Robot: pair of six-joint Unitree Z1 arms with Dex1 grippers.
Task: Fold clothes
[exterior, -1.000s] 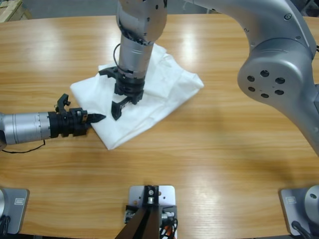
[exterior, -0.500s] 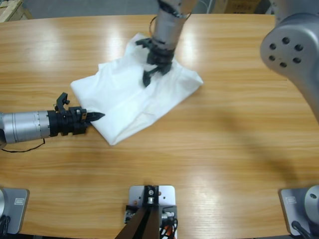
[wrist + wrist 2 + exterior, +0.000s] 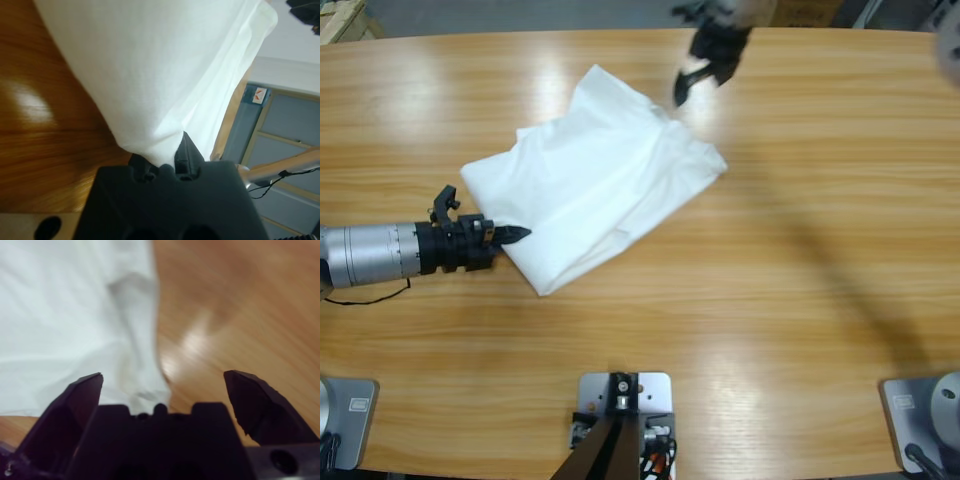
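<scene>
Here, the left hand point(image 3: 516, 236) lies low along the wooden surface point(image 3: 770, 300), its two black jaws pinched together on the near edge of the white T-shirt point(image 3: 595, 185); the left wrist view shows the cloth point(image 3: 160, 85) gathered to a point between the closed jaws, the fabric spreading away from there across the wood. The right hand point(image 3: 692, 85) hangs above the far side of the surface, just beyond the shirt's far edge, its jaws spread wide and holding nothing; the right wrist view looks down between them at the garment's edge point(image 3: 75, 325) on one side and bare wood on the other. The T-shirt itself lies left of the surface's middle as a compact, roughly four-sided bundle set at an angle, with a loose flap rising toward the far edge and soft creases running across the top layer. No sleeves, neck or chest print can be made out, which suggests that the garment is already folded over on itself at least once. Judged from this, the fold looks well advanced but not finished: the bundle's edges are uneven, the far flap is not tucked flat, and one hand has the cloth pinned, so a last fold or a tidy-up seems to be left.
</scene>
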